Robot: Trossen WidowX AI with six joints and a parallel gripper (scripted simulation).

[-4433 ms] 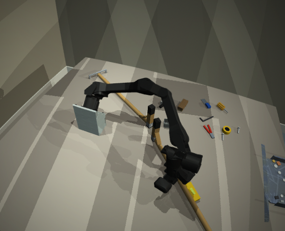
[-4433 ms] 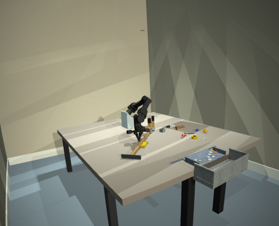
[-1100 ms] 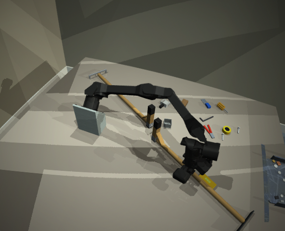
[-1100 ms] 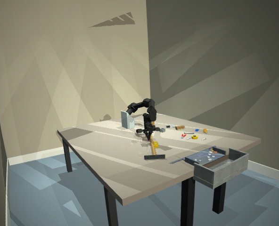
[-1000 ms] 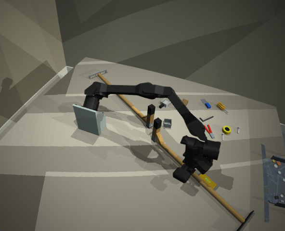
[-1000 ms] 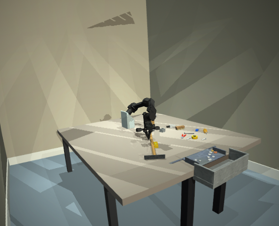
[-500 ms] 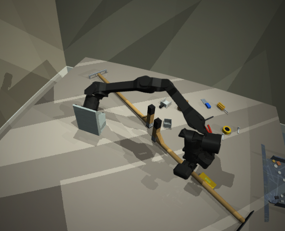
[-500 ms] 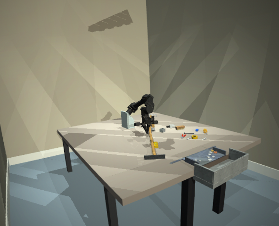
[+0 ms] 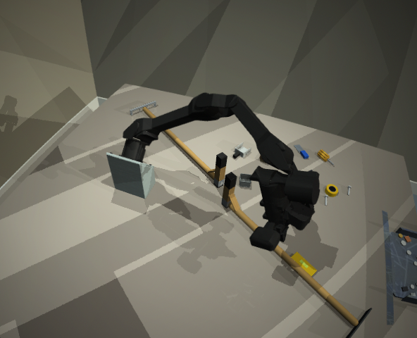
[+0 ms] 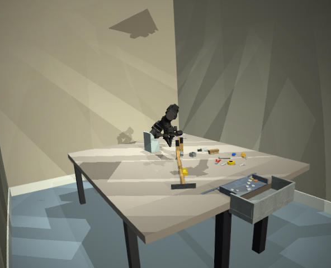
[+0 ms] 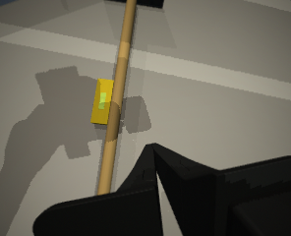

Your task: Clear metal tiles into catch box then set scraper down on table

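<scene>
The long scraper has a wooden handle [image 9: 321,289] [image 10: 180,170] [image 11: 123,64] and a dark flat blade [image 10: 183,186]; it lies along the table, with an upright black-topped grip [image 9: 228,191] at the end away from the blade. My gripper [image 9: 282,238] [image 10: 169,144] [image 11: 150,148] is shut and empty, above the table beside the handle, apart from the upright grip. Several small tiles, whitish, dark and orange, lie on the bluish steel bench plate [image 9: 398,254] [image 10: 235,183] at the table's edge. The grey catch box [image 10: 271,201] hangs beyond the plate; its inside is partly hidden.
A yellow level [image 9: 303,264] [image 10: 185,171] [image 11: 101,114] lies against the handle. A rake [image 9: 183,144] with its own upright grip [image 9: 220,169] lies behind. Small tools, a tape roll [image 9: 332,189] [image 10: 231,162] and screws lie to the right. A pale panel [image 9: 127,174] [image 10: 148,142] stands at the arm's base.
</scene>
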